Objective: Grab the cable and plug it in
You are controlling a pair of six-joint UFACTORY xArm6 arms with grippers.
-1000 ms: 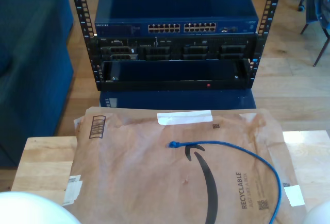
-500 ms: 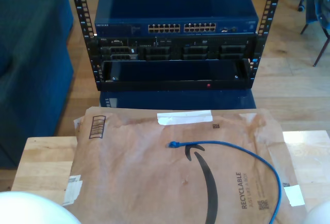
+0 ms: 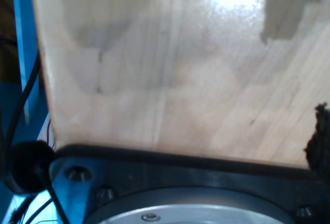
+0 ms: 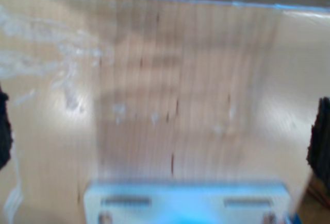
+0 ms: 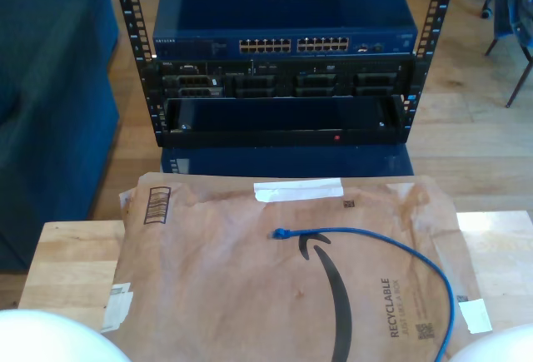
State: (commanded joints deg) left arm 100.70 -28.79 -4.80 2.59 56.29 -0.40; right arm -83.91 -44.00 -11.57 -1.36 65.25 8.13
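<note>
The bright blue cable point(image 5: 391, 244) lies loose on a brown paper mailer point(image 5: 233, 287) in the exterior view. Its small blue plug point(image 5: 281, 233) sits near the mailer's middle. From there the cable runs toward the exterior view's right and curves down to the bottom edge. Beyond the table stands a rack with a blue network switch point(image 5: 283, 12) and its row of ports point(image 5: 293, 45). My second gripper point(image 4: 161, 131) is open over bare wood, a dark fingertip point(image 4: 320, 136) at each side. My first gripper point(image 3: 165, 141) also looks onto bare wood, one dark fingertip point(image 3: 319, 139) far out at the edge.
The mailer covers most of a wooden table point(image 5: 71, 262). White rounded arm parts show at the exterior view's bottom left point(image 5: 50, 337) and bottom right point(image 5: 500, 347). A dark blue sofa point(image 5: 50, 87) stands at the exterior view's left. Chair legs point(image 5: 516, 54) show at its far right.
The white arm part at the exterior view's bottom right has spread a little further into the picture. The cable and mailer have not moved.
</note>
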